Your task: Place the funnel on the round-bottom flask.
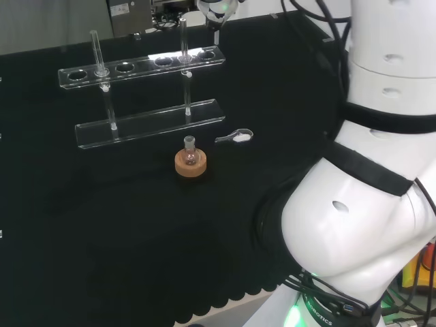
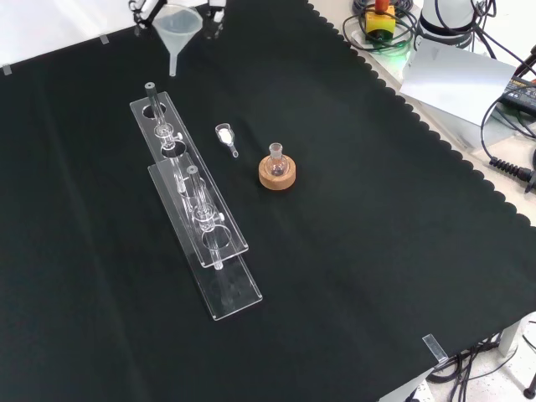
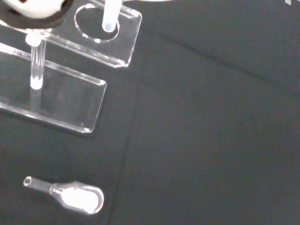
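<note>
So the funnel (image 2: 177,27) is up in the air at the top edge of the front view, spout pointing down, hanging past the far end of the clear test tube rack (image 2: 194,209). The hand (image 2: 142,8) is barely in frame up there, just bits of black and white on either side of the funnel's rim. It looks like it's carrying the funnel, but I honestly can't tell how the fingers sit around it.

The target, a small round-bottom flask (image 2: 276,161), sits upright on its cork ring (image 2: 276,176) mid-tabletop, well apart from the funnel. A little glass scoop (image 2: 225,137) with white powder lies between the rack and the flask.

I'd say this is the carry step. Next it needs to swing over, line the spout up above that narrow neck and come down straight without bumping the flask.
</note>
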You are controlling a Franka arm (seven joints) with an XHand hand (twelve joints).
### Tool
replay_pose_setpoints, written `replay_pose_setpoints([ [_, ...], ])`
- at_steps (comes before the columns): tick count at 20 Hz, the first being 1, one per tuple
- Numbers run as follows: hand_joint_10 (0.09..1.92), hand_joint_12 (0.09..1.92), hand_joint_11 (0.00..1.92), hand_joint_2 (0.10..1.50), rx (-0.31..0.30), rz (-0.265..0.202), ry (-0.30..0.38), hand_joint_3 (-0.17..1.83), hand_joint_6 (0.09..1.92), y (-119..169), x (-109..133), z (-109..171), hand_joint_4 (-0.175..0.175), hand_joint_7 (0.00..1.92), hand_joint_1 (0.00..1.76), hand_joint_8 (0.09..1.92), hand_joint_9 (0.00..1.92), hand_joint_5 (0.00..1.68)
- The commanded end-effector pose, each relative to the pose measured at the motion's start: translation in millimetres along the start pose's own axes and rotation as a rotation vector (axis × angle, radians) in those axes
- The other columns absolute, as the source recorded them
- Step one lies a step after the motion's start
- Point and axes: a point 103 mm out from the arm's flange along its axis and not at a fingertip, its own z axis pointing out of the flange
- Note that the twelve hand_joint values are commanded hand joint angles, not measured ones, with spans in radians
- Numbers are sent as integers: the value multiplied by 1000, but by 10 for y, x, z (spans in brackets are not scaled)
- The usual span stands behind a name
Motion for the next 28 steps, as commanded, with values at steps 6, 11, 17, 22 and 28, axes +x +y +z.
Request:
replay_pose_setpoints([
  [6, 530, 1305, 445, 709, 11, 10, -6, 528, 496, -715, 264, 167, 4, 566, 770, 706, 1101, 495],
  [11, 530, 1305, 446, 709, 45, -18, -41, 531, 503, -884, 615, 340, 3, 568, 771, 705, 1103, 495],
  [17, 531, 1304, 449, 710, 95, -74, -68, 534, 510, -840, 1011, 528, 3, 571, 770, 704, 1108, 496],
  [22, 529, 1302, 451, 709, 117, -98, -86, 537, 518, -814, 1164, 616, 2, 574, 771, 702, 1111, 497],
  [28, 527, 1300, 453, 709, 135, -107, -90, 540, 526, -820, 1205, 737, 2, 577, 771, 701, 1113, 499],
])
